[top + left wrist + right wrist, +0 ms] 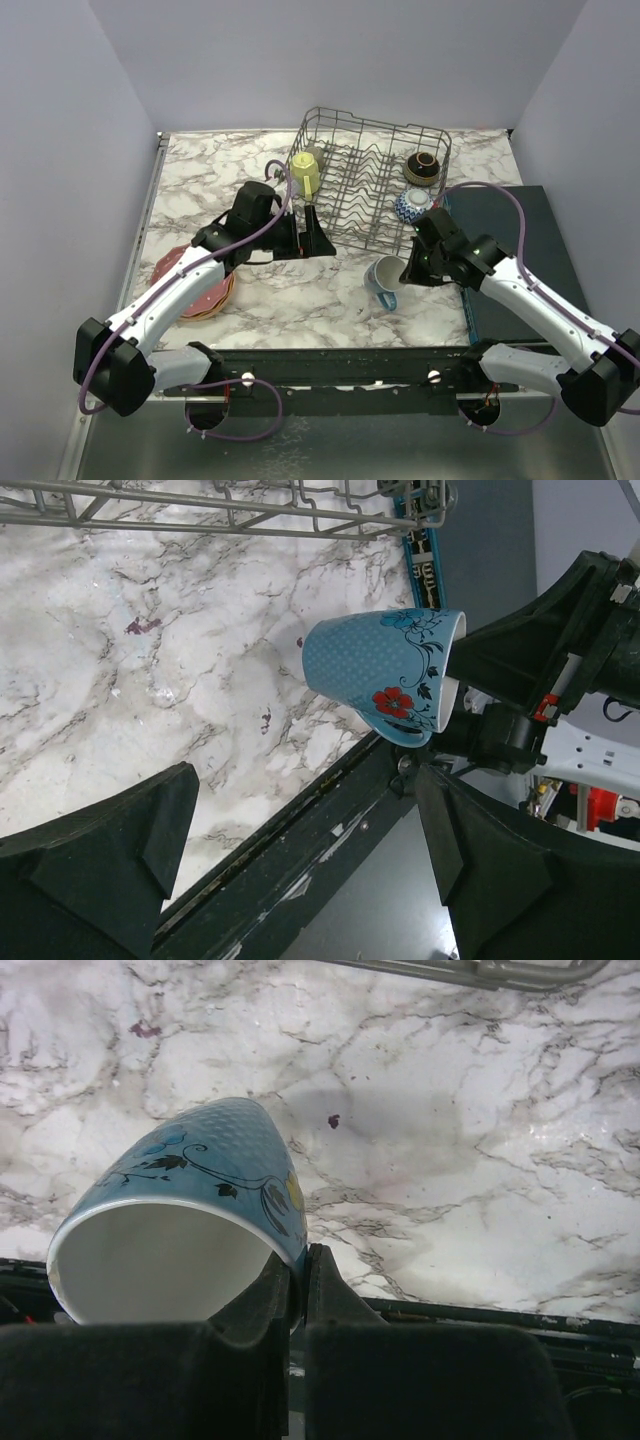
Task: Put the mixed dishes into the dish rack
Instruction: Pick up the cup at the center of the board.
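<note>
Blue floral mug [385, 670], grey-veined white marble table [300, 295], grey rack [360, 190]
</note>
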Tool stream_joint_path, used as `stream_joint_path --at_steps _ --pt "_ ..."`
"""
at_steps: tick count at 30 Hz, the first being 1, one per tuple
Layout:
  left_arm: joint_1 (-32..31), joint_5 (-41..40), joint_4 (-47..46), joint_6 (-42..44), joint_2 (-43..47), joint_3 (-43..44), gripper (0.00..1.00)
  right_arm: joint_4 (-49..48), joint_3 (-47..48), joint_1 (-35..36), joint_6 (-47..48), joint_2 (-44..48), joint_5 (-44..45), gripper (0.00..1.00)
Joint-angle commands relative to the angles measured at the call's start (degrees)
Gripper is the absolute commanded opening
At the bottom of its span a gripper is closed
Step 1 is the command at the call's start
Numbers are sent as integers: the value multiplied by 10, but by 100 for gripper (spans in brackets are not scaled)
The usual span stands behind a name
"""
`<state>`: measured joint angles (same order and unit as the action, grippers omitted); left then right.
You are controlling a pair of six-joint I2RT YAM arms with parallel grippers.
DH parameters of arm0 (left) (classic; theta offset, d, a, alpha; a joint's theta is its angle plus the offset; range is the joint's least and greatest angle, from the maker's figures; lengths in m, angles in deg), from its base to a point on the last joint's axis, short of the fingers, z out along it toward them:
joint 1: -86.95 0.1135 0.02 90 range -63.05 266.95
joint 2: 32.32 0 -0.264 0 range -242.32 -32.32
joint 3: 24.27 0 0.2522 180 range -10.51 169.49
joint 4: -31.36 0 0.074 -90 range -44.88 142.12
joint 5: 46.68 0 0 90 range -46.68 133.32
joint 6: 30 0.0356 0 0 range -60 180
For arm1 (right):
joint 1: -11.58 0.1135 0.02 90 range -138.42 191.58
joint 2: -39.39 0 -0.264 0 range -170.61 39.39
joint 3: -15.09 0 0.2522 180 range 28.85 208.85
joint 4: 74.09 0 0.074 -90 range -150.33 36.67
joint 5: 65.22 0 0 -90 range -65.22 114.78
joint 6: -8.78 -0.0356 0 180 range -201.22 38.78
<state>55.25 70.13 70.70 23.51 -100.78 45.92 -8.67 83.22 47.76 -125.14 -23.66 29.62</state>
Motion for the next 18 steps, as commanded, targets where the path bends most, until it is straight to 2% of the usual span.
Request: stream_joint_path --at_steps 1,11,18 --pt "23 54 -29 -18 9 -7 99 -56 35 3 7 14 -32 0" --pt "123 181 -74 -57 28 -28 99 -138 53 2 9 26 -71 1" --pt "151 234 -121 -97 40 -48 99 -203 66 -1 10 17 -130 1"
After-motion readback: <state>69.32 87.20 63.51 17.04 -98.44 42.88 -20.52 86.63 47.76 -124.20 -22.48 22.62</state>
